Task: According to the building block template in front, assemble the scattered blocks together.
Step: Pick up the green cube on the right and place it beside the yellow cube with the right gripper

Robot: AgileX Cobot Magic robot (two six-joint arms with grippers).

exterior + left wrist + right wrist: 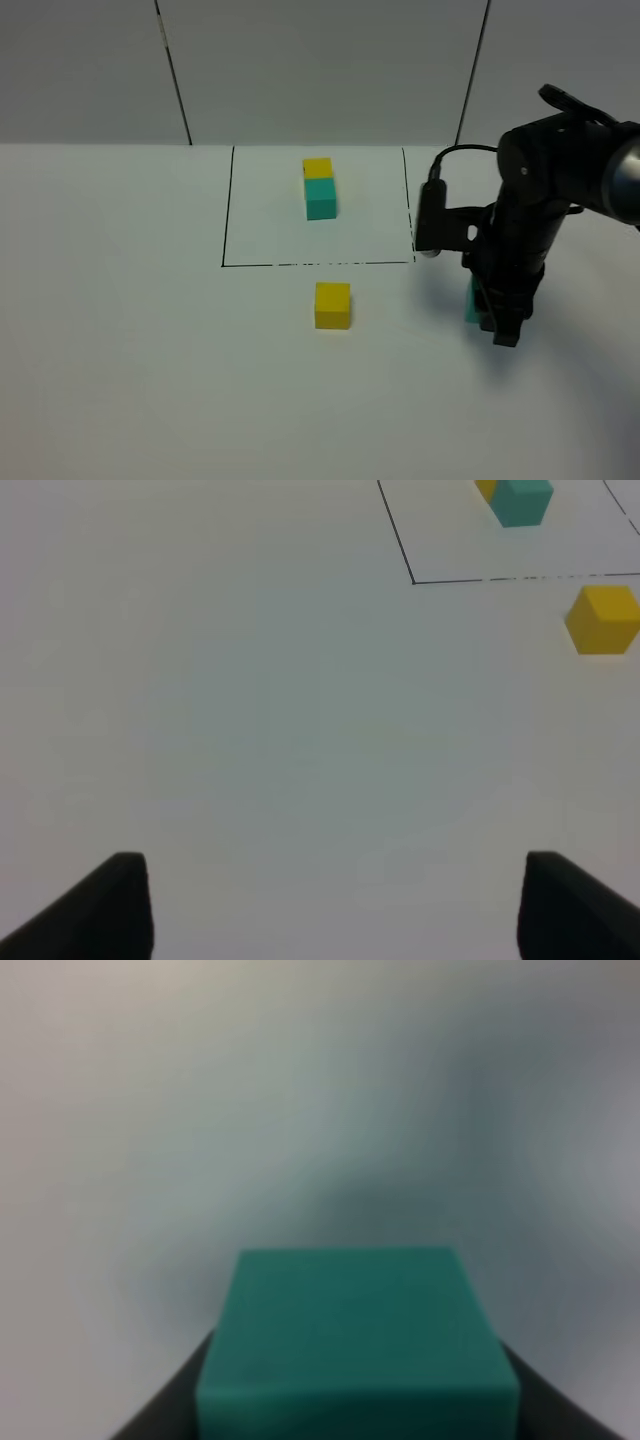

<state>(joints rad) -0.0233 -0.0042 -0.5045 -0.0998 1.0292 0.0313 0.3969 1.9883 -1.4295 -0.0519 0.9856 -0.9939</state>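
The building block template stands inside a thin black drawn rectangle [222, 230] at the back middle: a yellow cube [318, 168] joined to a teal-green cube [321, 198] in front of it. It also shows in the left wrist view [520, 500]. The scattered yellow cube [332, 305] [602, 620] sits just in front of the rectangle. My right gripper [497, 325] is shut on the scattered teal-green cube [469, 300] [355, 1340], to the right of the yellow one; I cannot tell whether it touches the table. My left gripper [330, 910] is open and empty over bare table.
The white table [150, 350] runs to a grey panelled wall [320, 60] at the back. The right arm's black body and cable [460, 150] stand to the right of the rectangle's right edge.
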